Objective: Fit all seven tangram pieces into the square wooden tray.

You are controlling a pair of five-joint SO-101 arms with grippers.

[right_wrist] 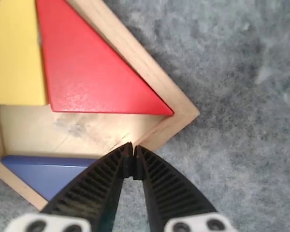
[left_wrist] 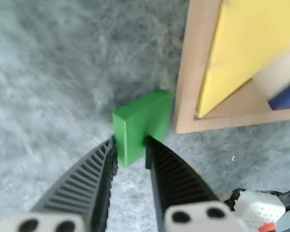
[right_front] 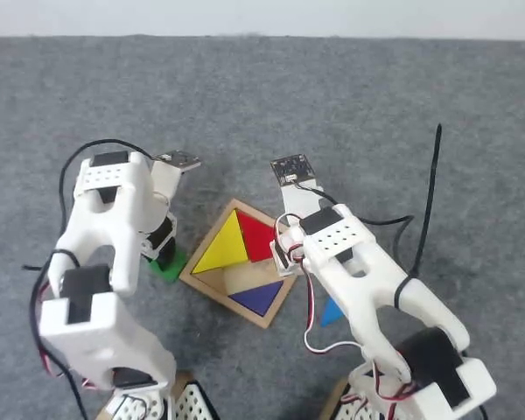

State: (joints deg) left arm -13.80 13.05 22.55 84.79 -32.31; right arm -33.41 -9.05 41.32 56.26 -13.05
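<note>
The square wooden tray point(right_front: 212, 284) lies on the grey carpet and holds a yellow triangle point(right_front: 220, 248), a red triangle point(right_front: 256, 236) and a dark blue triangle point(right_front: 258, 296). A green piece point(left_wrist: 140, 125) rests just outside the tray's corner point(left_wrist: 195, 63). My left gripper point(left_wrist: 130, 147) is shut on the green piece's near edge, one finger on each side. My right gripper point(right_wrist: 130, 154) is shut with nothing in it, hovering over the tray's rim point(right_wrist: 150, 63) beside the red triangle point(right_wrist: 92, 72). A light blue piece point(right_front: 332, 311) peeks out from under the right arm.
Bare wood point(right_wrist: 77, 130) shows in the tray between the red triangle and the dark blue triangle point(right_wrist: 43, 171). Pale bare wood point(right_front: 241, 278) lies beside the yellow one. Open carpet stretches behind the tray. The arms' bases stand at the near edge.
</note>
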